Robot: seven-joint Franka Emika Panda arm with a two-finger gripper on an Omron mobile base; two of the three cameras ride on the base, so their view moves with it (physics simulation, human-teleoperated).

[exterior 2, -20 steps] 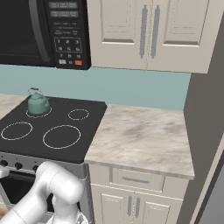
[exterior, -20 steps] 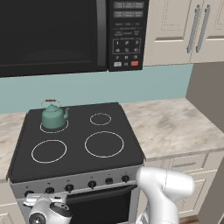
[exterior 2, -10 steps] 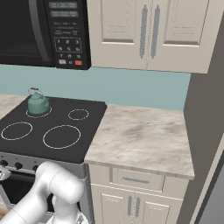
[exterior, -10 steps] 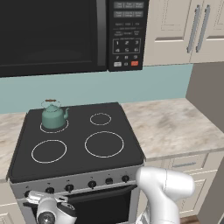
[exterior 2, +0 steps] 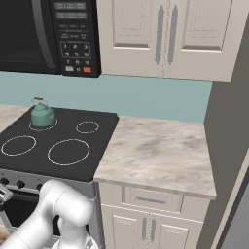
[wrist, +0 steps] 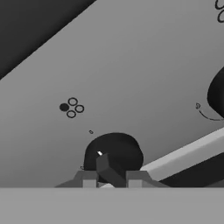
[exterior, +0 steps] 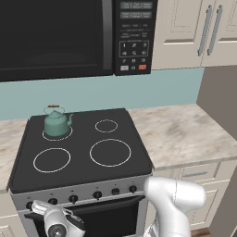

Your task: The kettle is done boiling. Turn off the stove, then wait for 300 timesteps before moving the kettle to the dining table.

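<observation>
one kettle (exterior: 57,123) upright, spout pointing right; pincer (wrist: 111,177) closed on a stove (exterior: 83,152) knob (wrist: 114,153).

Teal kettle (exterior: 57,123) upright, back-left burner – black four-ring stove (exterior: 83,152)

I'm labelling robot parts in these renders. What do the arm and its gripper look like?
The arm is glossy white, built of thick rounded segments with dark joints. Its wrist ends in a rounded white housing with a dark circular face. The gripper carries two small, blocky dark grey jaws. No cables or markings are visible.
</observation>
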